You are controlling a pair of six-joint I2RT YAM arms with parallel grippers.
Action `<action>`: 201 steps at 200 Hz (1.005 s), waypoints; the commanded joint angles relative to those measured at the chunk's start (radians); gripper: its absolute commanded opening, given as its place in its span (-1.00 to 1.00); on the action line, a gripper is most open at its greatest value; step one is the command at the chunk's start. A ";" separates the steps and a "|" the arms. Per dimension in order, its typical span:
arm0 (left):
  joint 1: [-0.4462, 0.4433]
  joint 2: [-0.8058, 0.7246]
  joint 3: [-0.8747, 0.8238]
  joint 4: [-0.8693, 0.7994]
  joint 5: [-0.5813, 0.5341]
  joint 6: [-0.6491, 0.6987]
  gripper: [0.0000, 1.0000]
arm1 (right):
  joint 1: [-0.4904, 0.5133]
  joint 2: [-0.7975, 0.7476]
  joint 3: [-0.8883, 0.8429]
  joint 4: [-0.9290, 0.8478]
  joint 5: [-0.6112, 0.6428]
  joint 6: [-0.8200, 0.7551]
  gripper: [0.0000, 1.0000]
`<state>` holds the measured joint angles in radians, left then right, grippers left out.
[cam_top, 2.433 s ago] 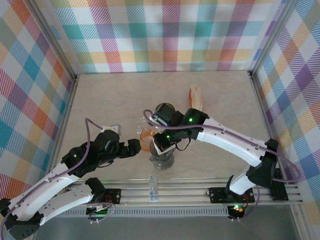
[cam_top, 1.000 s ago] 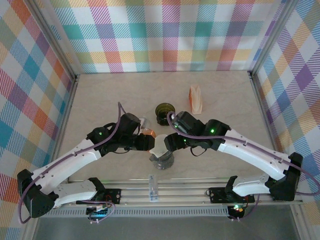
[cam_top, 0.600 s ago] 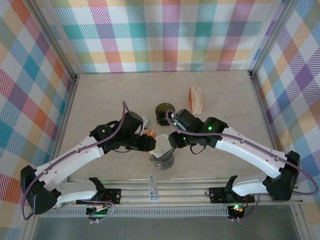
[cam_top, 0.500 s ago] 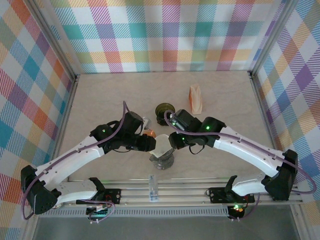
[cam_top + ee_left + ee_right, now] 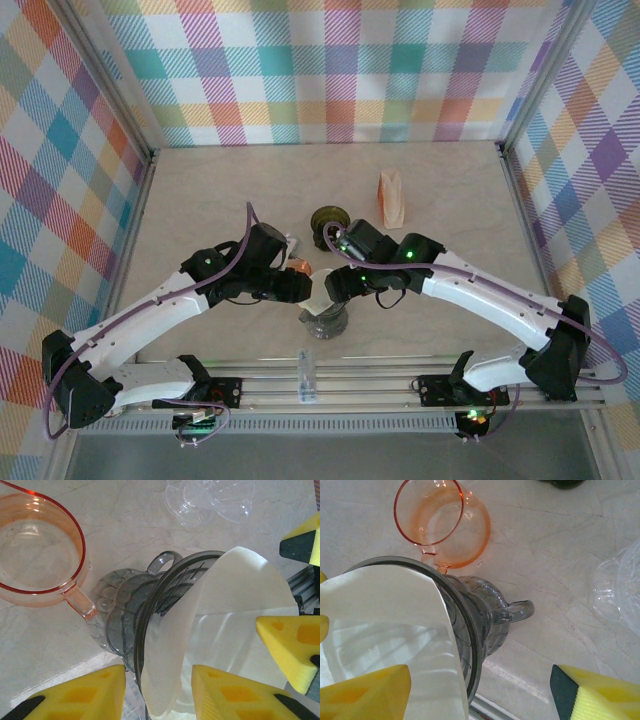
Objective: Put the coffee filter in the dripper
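Orange cup (image 5: 40, 555) stands on the tabletop (image 5: 125, 515) just beside the grey dripper (image 5: 120, 615). Left gripper (image 5: 155, 680), half open, straddles the dripper rim and the white coffee filter (image 5: 240, 595), which sits inside the dripper. Right gripper (image 5: 480, 680) is spread wide and holds nothing.

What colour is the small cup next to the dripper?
The cup is translucent orange with a redder rim. It shows best in the left wrist view.

Pale marbled table (image 5: 200, 200) with grey dripper (image 5: 117, 617), orange cup (image 5: 35, 555), dark round dish (image 5: 327, 217), peach packet (image 5: 391, 198)
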<state>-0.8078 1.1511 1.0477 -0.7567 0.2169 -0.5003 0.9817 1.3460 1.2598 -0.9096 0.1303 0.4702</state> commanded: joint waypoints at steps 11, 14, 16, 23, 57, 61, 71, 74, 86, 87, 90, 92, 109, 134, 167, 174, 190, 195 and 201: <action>0.005 0.005 0.005 0.008 0.001 0.013 -0.21 | 0.000 0.008 -0.034 -0.006 -0.034 -0.008 0.51; 0.004 0.006 0.004 0.009 0.001 0.012 -0.21 | 0.000 0.006 -0.039 -0.006 -0.034 -0.007 0.51; 0.005 0.006 0.004 0.010 0.001 0.012 -0.20 | 0.000 0.005 -0.041 -0.007 -0.033 -0.008 0.51; 0.005 0.004 0.002 0.012 0.000 0.010 -0.20 | 0.000 0.001 -0.053 -0.008 -0.032 -0.005 0.51; 0.006 0.005 -0.003 0.019 0.001 0.009 -0.21 | -0.001 -0.022 -0.095 -0.008 -0.032 -0.004 0.49; 0.005 0.006 -0.003 0.019 0.001 0.009 -0.21 | -0.001 -0.022 -0.096 -0.008 -0.031 -0.004 0.49; 0.007 0.007 -0.004 0.019 0.001 0.010 -0.20 | 0.001 -0.022 -0.092 -0.002 -0.027 -0.006 0.51; 0.006 0.007 -0.004 0.019 0.000 0.010 -0.21 | -0.001 -0.021 -0.089 0.001 -0.025 -0.007 0.52; 0.006 0.009 -0.004 0.020 -0.002 0.009 -0.20 | 0.000 -0.011 -0.068 0.010 -0.021 -0.013 0.57; 0.006 0.010 -0.004 0.019 -0.001 0.009 -0.20 | 0.000 -0.010 -0.067 0.011 -0.021 -0.013 0.58; 0.007 0.010 -0.004 0.020 -0.001 0.009 -0.20 | -0.001 -0.006 -0.061 0.013 -0.019 -0.015 0.59; 0.007 0.009 -0.005 0.020 -0.001 0.009 -0.21 | -0.001 -0.004 -0.056 0.014 -0.019 -0.015 0.61; 0.006 0.010 -0.006 0.022 -0.003 0.009 -0.21 | 0.000 0.019 -0.023 0.029 -0.015 -0.015 0.77; 0.006 0.006 -0.010 0.019 -0.009 0.010 -0.20 | 0.000 0.053 0.004 0.047 0.003 -0.005 0.79; 0.007 0.003 -0.014 0.019 -0.008 0.009 -0.20 | -0.002 0.110 0.009 0.048 0.013 0.001 0.78; 0.007 0.003 -0.014 0.019 -0.010 0.011 -0.20 | -0.002 0.119 0.005 0.049 0.013 0.003 0.77; 0.009 0.004 -0.015 0.022 -0.008 0.012 -0.21 | -0.002 0.136 -0.007 0.056 0.007 0.007 0.76; 0.009 0.005 -0.015 0.025 -0.008 0.011 -0.21 | -0.002 0.139 -0.012 0.060 0.006 0.008 0.76; 0.007 0.006 -0.017 0.026 -0.007 0.011 -0.21 | -0.003 0.145 -0.017 0.064 0.006 0.008 0.76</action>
<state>-0.8078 1.1568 1.0431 -0.7498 0.2161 -0.5003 0.9817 1.4731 1.2495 -0.8597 0.1307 0.4641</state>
